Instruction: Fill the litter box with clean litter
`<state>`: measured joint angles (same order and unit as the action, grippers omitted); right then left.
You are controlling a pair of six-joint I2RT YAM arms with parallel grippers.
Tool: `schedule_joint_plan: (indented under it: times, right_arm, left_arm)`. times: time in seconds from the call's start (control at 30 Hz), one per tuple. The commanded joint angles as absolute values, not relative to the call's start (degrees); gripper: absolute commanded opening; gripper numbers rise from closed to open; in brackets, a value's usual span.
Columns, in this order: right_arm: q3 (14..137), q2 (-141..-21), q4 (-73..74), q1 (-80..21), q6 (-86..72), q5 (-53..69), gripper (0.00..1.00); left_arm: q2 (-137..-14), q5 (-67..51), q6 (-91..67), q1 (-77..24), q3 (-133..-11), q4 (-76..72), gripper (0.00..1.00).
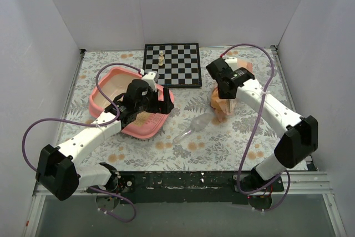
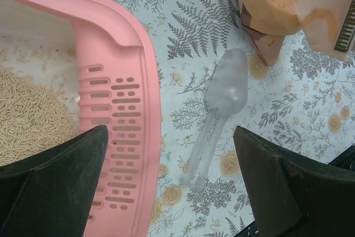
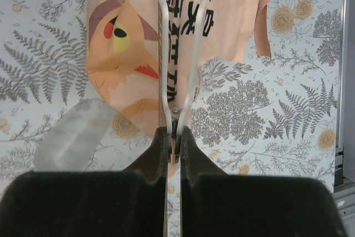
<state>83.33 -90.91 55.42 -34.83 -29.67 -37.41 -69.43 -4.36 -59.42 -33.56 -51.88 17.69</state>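
The salmon-pink litter box (image 1: pixel 102 76) lies at the left; its slotted grate side (image 2: pixel 119 109) shows in the left wrist view. Tan litter (image 2: pixel 28 117) lies in a heap inside it. My left gripper (image 2: pixel 169 134) is open and empty, hovering over the box's right rim (image 1: pixel 152 101), with the clear plastic scoop (image 2: pixel 224 90) lying on the table between its fingers. My right gripper (image 3: pixel 174 134) is shut on a pair of scissors over the orange litter bag (image 3: pixel 222 15), which stands at centre right (image 1: pixel 222 109).
A black-and-white chessboard (image 1: pixel 172 64) with a pale piece (image 1: pixel 161 58) lies at the back. The scoop (image 1: pixel 194 126) lies between the box and the bag. White walls enclose the floral-patterned table (image 1: pixel 188 154).
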Motion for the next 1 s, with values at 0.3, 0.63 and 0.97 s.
schedule_joint_plan:
  times: [0.3, 0.63, 0.97]
  right_arm:
    - [62.9, -63.5, 59.3, -34.5, -32.2, -20.7, 0.01]
    - [46.1, -55.6, 54.2, -34.3, -41.6, -17.0, 0.01]
    - [39.6, -57.0, 47.1, -28.6, -44.7, -11.8, 0.06]
  left_arm:
    - [-69.1, -4.0, -59.3, -33.2, -51.4, 17.1, 0.98]
    - [-68.6, -5.5, -59.4, -33.1, -50.9, 16.3, 0.98]
    - [-69.0, -5.5, -59.6, -33.1, -50.0, 16.3, 0.98]
